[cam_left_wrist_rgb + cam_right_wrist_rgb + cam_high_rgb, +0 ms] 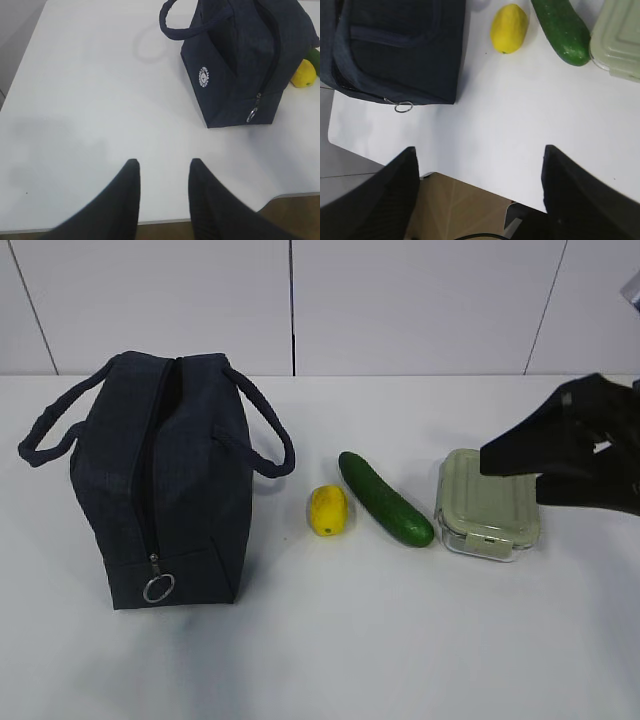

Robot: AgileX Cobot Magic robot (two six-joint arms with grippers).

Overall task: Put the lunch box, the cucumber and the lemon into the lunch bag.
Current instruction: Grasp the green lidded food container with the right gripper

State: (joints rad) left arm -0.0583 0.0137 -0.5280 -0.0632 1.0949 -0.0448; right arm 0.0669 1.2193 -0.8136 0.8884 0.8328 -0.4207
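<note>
The dark navy lunch bag [160,480] stands on the left of the white table, its zipper's ring pull [158,587] hanging low on the near end. To its right lie the yellow lemon [328,510], the dark green cucumber [385,498] and the lunch box [487,505] with its sage-green lid. My right gripper [535,455] hovers at the right, overlapping the lunch box's right side in the exterior view. Seen from the right wrist, this gripper [480,150] is wide open and empty over the table's front edge. My left gripper [164,162] is open and empty, well short of the bag [235,65].
The table's front edge [470,182] runs under the right gripper, with brown floor below. In the left wrist view the table's near edge [165,220] lies under the fingers. Bare white tabletop stretches left of the bag and in front of the items.
</note>
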